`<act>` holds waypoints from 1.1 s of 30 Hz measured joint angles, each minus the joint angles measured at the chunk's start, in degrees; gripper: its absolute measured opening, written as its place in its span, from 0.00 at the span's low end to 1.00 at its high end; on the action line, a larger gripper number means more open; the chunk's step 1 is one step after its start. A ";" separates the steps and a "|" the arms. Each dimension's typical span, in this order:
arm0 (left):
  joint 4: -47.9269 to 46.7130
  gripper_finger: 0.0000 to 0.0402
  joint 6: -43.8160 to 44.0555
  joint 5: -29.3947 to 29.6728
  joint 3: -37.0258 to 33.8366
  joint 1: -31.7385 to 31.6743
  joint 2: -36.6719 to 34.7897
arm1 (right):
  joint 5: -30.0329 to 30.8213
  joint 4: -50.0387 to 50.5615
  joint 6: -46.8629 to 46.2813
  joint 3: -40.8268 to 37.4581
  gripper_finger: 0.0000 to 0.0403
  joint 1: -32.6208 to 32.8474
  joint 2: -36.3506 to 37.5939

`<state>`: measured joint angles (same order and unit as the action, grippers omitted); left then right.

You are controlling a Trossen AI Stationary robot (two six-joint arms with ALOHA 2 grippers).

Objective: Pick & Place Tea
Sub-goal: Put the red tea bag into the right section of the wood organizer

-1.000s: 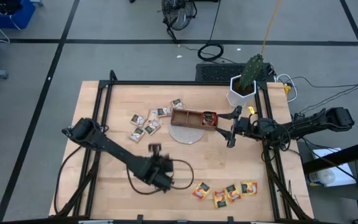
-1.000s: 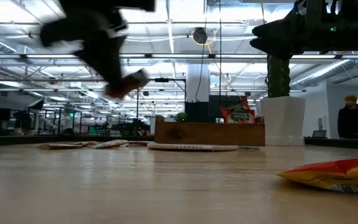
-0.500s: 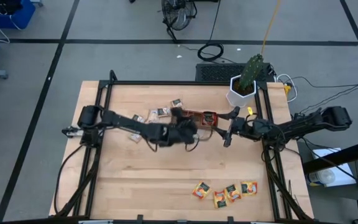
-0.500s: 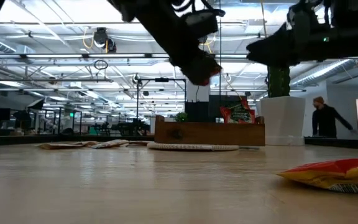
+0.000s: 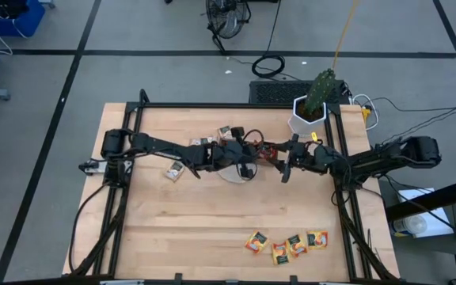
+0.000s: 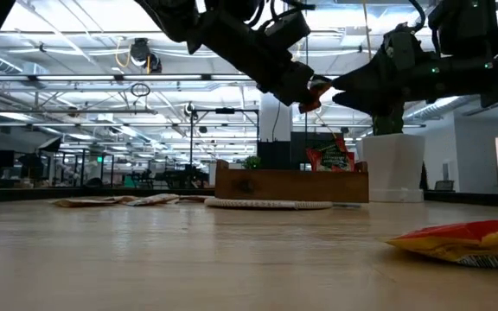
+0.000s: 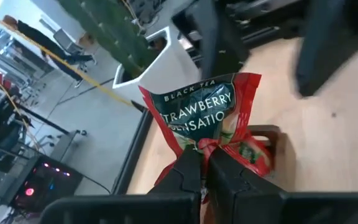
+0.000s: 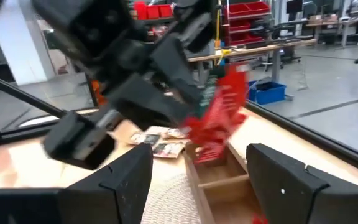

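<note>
My left gripper [image 7: 205, 165] is shut on a red tea sachet [image 7: 207, 112] printed "Black Tea Strawberry", held in the air above the brown wooden tray [image 6: 290, 184]. In the high view this gripper [image 5: 253, 154] is over the tray's right part. My right gripper [image 8: 207, 186] is open and faces the sachet [image 8: 221, 112] from the table's right side, a little apart from it [image 6: 342, 88]. Another red sachet [image 6: 330, 158] stands in the tray's right compartment. Beige sachets [image 5: 182, 161] lie left of the tray. Orange-yellow sachets [image 5: 287, 244] lie near the near edge. My left gripper pinches the red sachet between its two fingers [image 7: 188, 171] at one crumpled edge [image 7: 211, 144]. The fingers slant down from the table's left side. The sachet sticks out beyond the fingertips, lifted clear of the tray [image 6: 314, 89].
A white pot with a green plant [image 5: 310, 107] stands at the far right of the table. A round woven mat [image 5: 236, 171] lies under the tray's near side. The two arms nearly meet over the tray. An orange-yellow sachet [image 6: 465, 242] lies close in the low view.
My left gripper has swung from near the table's near edge toward the far edge and the right, carrying the red sachet up to a spot above the tray. My right gripper has shifted slightly left toward it.
</note>
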<state>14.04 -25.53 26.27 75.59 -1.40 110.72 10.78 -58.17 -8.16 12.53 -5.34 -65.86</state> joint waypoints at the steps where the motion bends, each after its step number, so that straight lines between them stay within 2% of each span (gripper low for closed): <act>1: 0.41 0.02 0.13 -0.51 0.00 -0.31 0.26 | -0.30 -1.13 -0.11 0.00 0.59 -0.20 -0.89; 9: 0.63 0.02 0.76 -3.61 0.00 -1.21 1.47 | -0.40 -9.44 0.28 0.03 0.56 -1.32 -6.93; 16: 1.04 0.02 0.63 -3.96 0.03 -0.93 1.97 | -0.47 -9.88 -0.27 0.04 0.49 -2.89 -8.40; 21: 1.04 0.02 0.77 -3.83 0.03 -0.88 1.95 | -0.58 -9.05 -0.36 0.04 0.35 -3.68 -8.38; 26: 0.98 0.08 3.64 -3.78 0.03 -0.86 1.95 | -0.80 -8.48 2.49 0.04 0.05 -3.52 -8.38; 33: 0.65 0.21 6.52 -3.79 0.03 -0.33 1.95 | -0.40 -7.82 4.77 0.04 0.00 -2.41 -7.25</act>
<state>14.69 -19.00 22.47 75.61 -1.73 112.66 10.38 -65.99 -3.39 12.58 -7.75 -73.11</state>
